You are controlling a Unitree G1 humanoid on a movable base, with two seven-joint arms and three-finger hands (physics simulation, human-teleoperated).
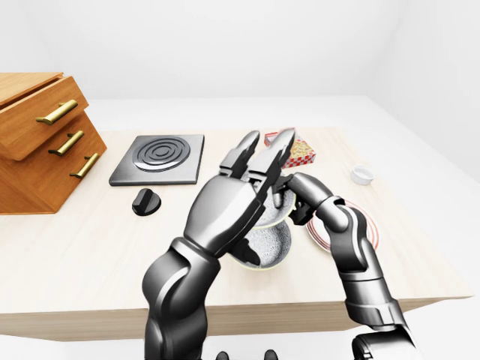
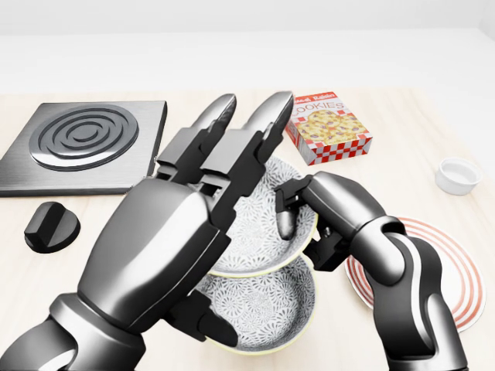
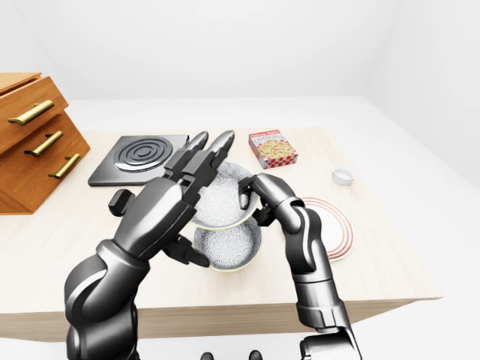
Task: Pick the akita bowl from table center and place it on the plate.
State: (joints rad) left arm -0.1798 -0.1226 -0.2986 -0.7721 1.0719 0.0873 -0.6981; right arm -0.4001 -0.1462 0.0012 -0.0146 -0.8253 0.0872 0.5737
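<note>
Two patterned grey akita bowls sit at the middle of the table in the head view. The upper bowl (image 2: 267, 224) hangs just above the lower bowl (image 2: 267, 309) and overlaps it. My right hand (image 2: 305, 236) is shut on the upper bowl's right rim, one finger inside and the others outside underneath. My left hand (image 2: 232, 201) is open with its fingers (image 2: 224, 116) stretched straight over the upper bowl's left side, hiding that part, and its thumb over the lower bowl. The red-ringed plate (image 2: 456, 270) lies to the right, partly behind my right forearm.
A cookies box (image 2: 329, 127) lies above the bowls and a small white cup (image 2: 458, 174) at the right edge. A stove plate (image 2: 81, 143) and a black knob (image 2: 50, 226) are on the left. A wooden drawer cabinet (image 1: 37, 142) stands at the table's left end.
</note>
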